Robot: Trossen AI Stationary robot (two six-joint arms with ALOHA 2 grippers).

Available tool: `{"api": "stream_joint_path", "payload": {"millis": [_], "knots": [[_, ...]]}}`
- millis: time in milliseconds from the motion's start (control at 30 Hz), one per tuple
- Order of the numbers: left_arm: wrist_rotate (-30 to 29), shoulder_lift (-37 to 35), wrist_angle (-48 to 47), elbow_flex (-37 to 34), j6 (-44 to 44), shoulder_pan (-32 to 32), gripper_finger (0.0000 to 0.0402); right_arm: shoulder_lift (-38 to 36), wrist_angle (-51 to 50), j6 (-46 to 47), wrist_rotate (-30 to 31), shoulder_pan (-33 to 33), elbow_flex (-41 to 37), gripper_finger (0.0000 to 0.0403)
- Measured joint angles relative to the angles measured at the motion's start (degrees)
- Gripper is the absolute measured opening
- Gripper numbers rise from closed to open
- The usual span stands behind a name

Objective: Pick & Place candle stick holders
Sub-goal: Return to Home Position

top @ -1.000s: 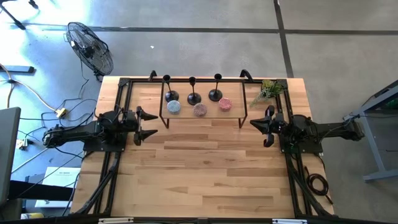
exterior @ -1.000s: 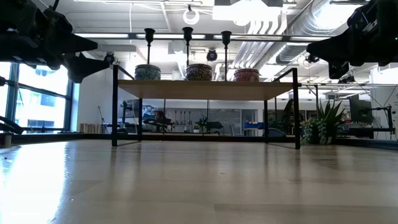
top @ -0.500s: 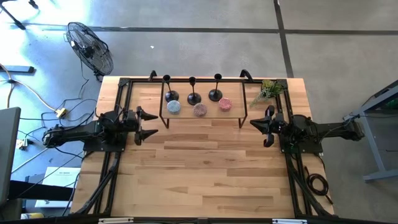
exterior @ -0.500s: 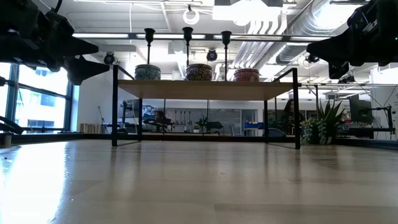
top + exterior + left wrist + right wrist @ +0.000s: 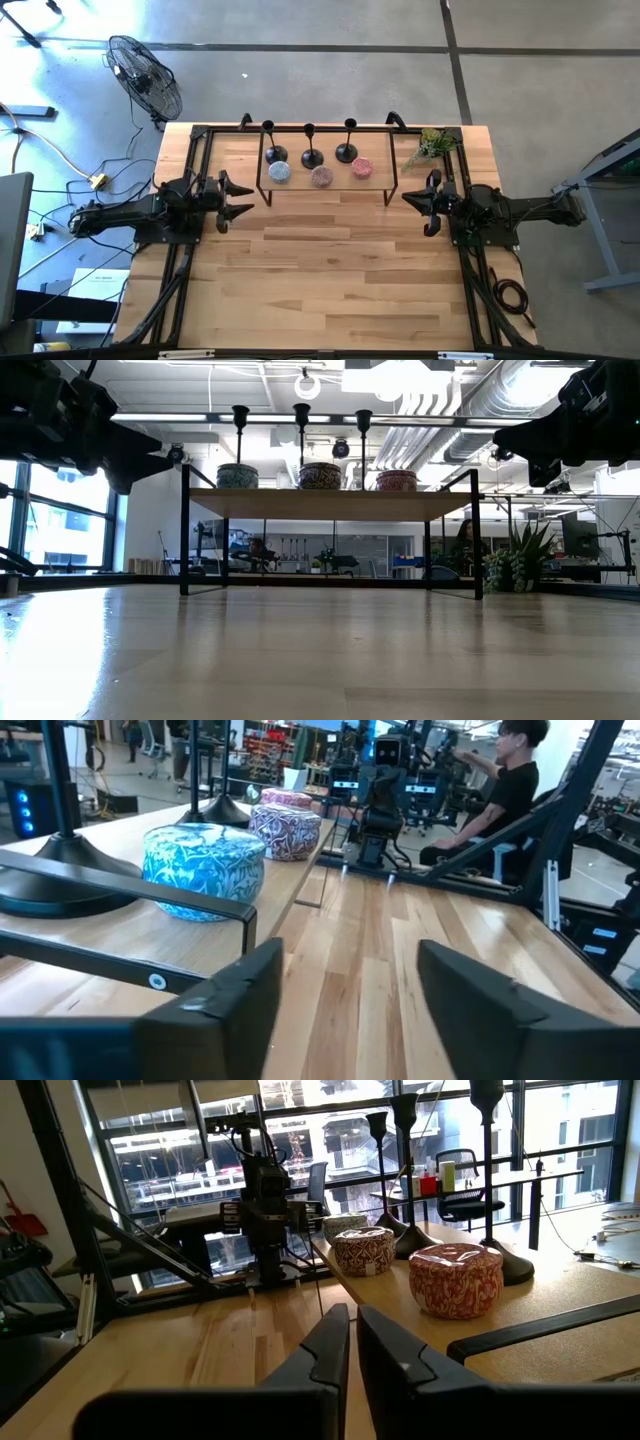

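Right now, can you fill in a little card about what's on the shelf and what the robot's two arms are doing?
shelf: the shelf stands at the far side of the table, between the arms
back row: three black candle stick holders, upright
front row: three round candles, blue, pink, red
left arm: left tool open, empty, left of the shelf
right arm: right tool shut, empty, right of the shelf

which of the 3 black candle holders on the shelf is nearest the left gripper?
The left-end holder, behind the blue candle: it stands at the shelf end closest to the open left gripper; the other two sit farther right.
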Motion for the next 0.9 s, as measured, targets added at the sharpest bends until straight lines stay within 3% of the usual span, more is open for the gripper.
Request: {"api": "stream_joint_path", "payload": {"millis": [500,900], "knots": [[0.8,0.0,-0.2,0.0,3.2,0.0,0.0012,0.0,0.0,0.0,0.0,0.0,0.0,0.002],[0.6,0.0,-0.3,0.0,3.2,0.0,0.0002,0.0,0.0,0.0,0.0,0.0,0.0,0.002]]}}
